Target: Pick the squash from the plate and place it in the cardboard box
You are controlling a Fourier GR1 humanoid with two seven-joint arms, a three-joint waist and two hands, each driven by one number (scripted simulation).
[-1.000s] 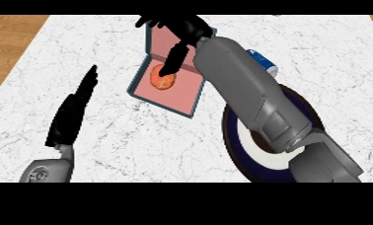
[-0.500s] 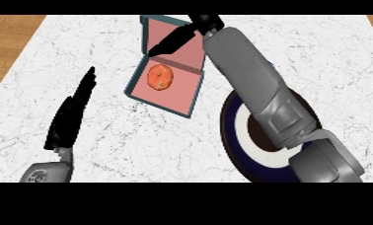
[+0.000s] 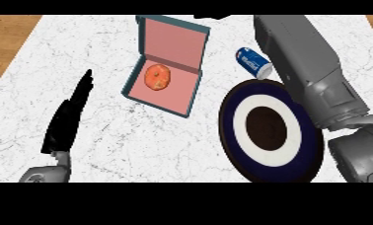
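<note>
We see a white marble counter (image 3: 109,46) beside wooden floor (image 3: 15,36). The squash (image 3: 158,77) lies in the cardboard box (image 3: 173,41), apart from our straight-fingered left hand (image 3: 69,115); how the right hand (image 3: 211,17) stands we cannot tell

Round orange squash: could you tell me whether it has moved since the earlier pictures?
No; the orange squash lies at the same spot inside the pink cardboard box.

- The squash (image 3: 157,77), orange and round, lies on the pink floor of the open cardboard box (image 3: 182,93).
- The box's lid stands up on the far side.
- A dark blue plate (image 3: 228,135) with a white ring sits just right of the box on the marbled surface (image 3: 102,46).
- A blue can (image 3: 253,62) lies tilted beyond the plate.
- The left hand (image 3: 69,113) rests low at the left, fingers straight, apart from the box.
- The grey right forearm (image 3: 306,66) overlaps the plate's right edge.
</note>
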